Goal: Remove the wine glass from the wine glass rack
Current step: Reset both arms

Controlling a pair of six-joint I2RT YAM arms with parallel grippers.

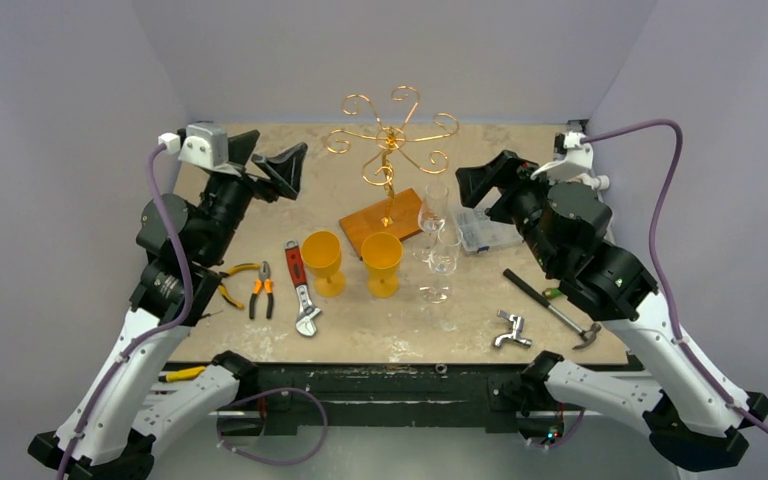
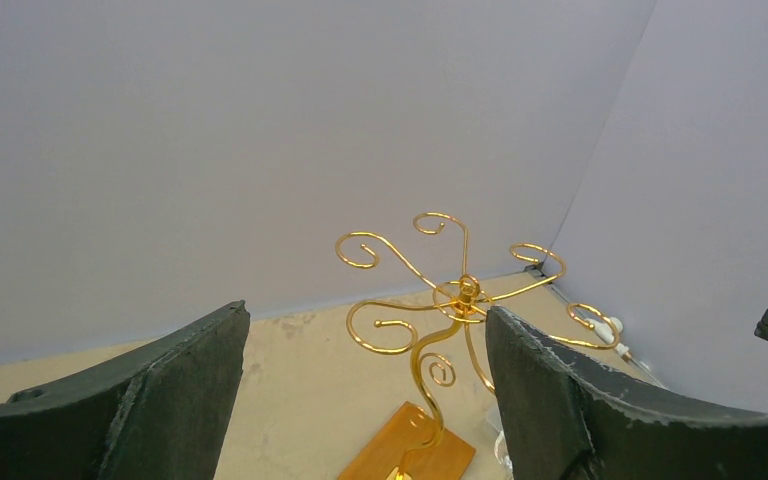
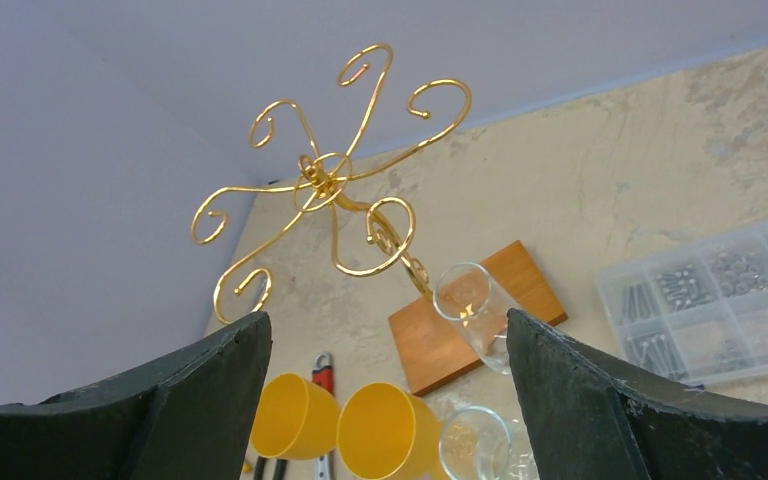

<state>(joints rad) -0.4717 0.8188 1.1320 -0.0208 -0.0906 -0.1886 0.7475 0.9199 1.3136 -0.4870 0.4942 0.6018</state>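
Note:
The wine glass rack (image 1: 390,135) stands at the back centre, golden curled arms on a thin stem over a wooden base (image 1: 385,222). Its arms (image 2: 440,290) hold nothing in any view. Two clear wine glasses stand upright on the table just right of the base, one further back (image 1: 434,208) and one nearer (image 1: 444,258). The right wrist view shows both, the further (image 3: 475,315) and the nearer (image 3: 475,445). My left gripper (image 1: 282,150) hovers open left of the rack. My right gripper (image 1: 482,168) is open to the right of the glasses, with nothing between its fingers (image 3: 580,400).
Two yellow goblets (image 1: 322,260) (image 1: 382,262) stand in front of the base. A red wrench (image 1: 303,290) and pliers (image 1: 260,290) lie at the left. A clear parts box (image 1: 485,230), a hammer (image 1: 552,308) and a metal tap (image 1: 510,330) lie at the right.

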